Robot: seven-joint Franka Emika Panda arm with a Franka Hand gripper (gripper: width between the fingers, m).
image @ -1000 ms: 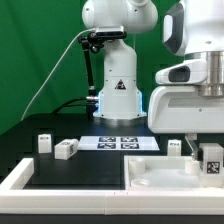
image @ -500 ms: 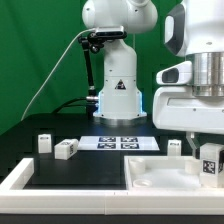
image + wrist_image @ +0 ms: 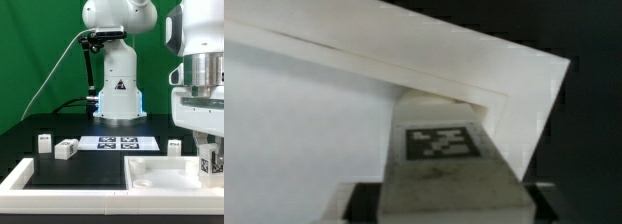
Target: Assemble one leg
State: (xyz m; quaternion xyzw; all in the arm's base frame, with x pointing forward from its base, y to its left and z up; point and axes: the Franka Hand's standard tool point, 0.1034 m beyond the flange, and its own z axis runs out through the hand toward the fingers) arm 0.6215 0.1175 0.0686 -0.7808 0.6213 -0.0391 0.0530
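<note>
The gripper (image 3: 210, 160) is pinching the leg (image 3: 211, 162) at the exterior view's right, just above the white panel (image 3: 160, 172). If the leg is standing tilted, it may be missing its hole and jamming. Two spare legs (image 3: 66, 149) are far left, beside the marker board (image 3: 120, 143).

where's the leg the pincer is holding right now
The leg is at the exterior view's far right, clamped in the pincer just above the white panel near its corner.
</note>
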